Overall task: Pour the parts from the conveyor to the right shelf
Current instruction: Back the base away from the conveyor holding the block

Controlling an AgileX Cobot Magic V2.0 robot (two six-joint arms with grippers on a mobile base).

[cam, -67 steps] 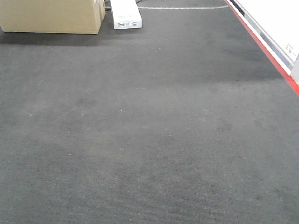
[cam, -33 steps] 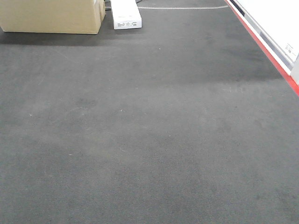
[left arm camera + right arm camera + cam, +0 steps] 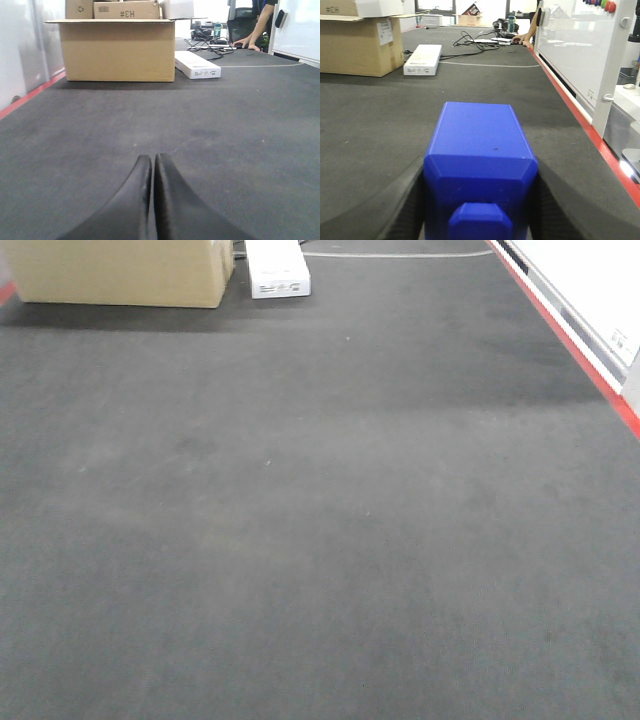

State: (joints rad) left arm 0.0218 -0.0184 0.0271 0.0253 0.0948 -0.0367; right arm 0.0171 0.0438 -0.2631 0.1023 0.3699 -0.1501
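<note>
I read the blue part grasped between the two dark fingers of the right pincer, knob toward the camera, above the conveyor, with the red edge stripe to its right. The left pincer is clenched on nothing, fingers pressed together well above the belt. A cardboard box and a flat white box sit at the far end.

"#CH" on the upper cardboard box, left wrist view.

The conveyor is edged in red at right; a cardboard box and white carton are seen at top left.
</note>
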